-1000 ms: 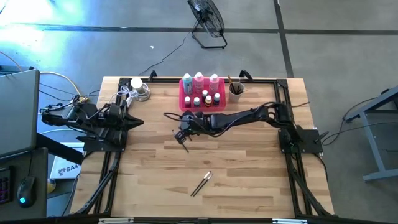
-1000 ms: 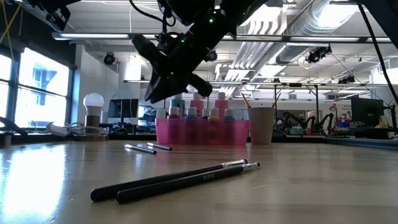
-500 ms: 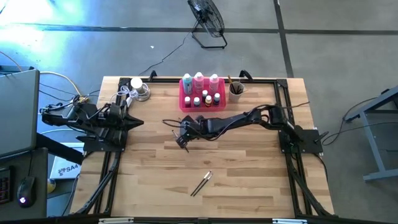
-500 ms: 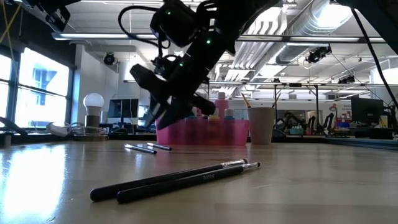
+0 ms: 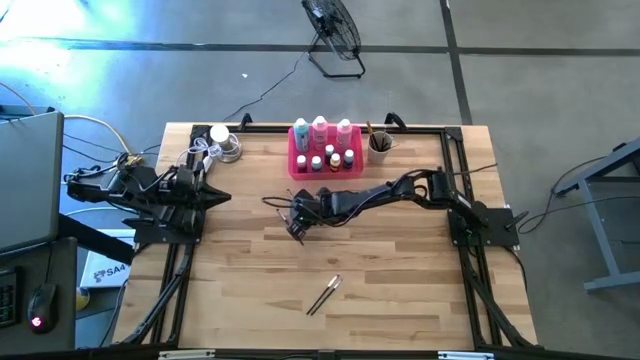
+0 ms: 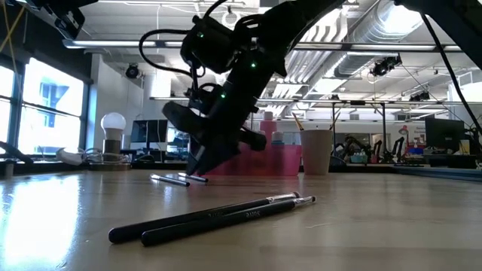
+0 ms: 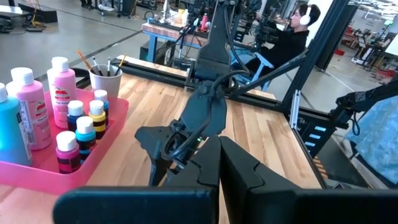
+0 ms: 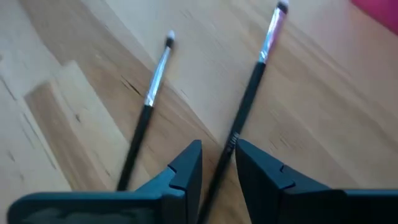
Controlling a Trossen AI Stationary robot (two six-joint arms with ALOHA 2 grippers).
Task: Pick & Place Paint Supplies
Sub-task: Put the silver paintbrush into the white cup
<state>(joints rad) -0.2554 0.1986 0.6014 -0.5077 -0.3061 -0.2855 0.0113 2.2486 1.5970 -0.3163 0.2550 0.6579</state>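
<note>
1. The step in hand is judged to be the pick-up of a loose paintbrush: the right pincer is lowered to the desk in front of the pink tray, at two brushes lying side by side.
2. In the right wrist view, one brush is seen running into the narrow gap between the two fingers, which stand slightly apart; the second brush lies just beside them, outside the gap. Whether the brush is already pinched cannot be told.
3. The left pincer is kept closed on nothing, parked at the left side of the desk.
4. Another pair of brushes is left near the front of the desk, well apart from the tray.
5. The tall bottles and tiny bottles are seen already standing in the tray, with the beige cup just beside it holding brushes.
6. The next move is judged to call for a firm closing on the one handle only, then a lift clear of its neighbour and a carry to the cup, presumably.
</note>
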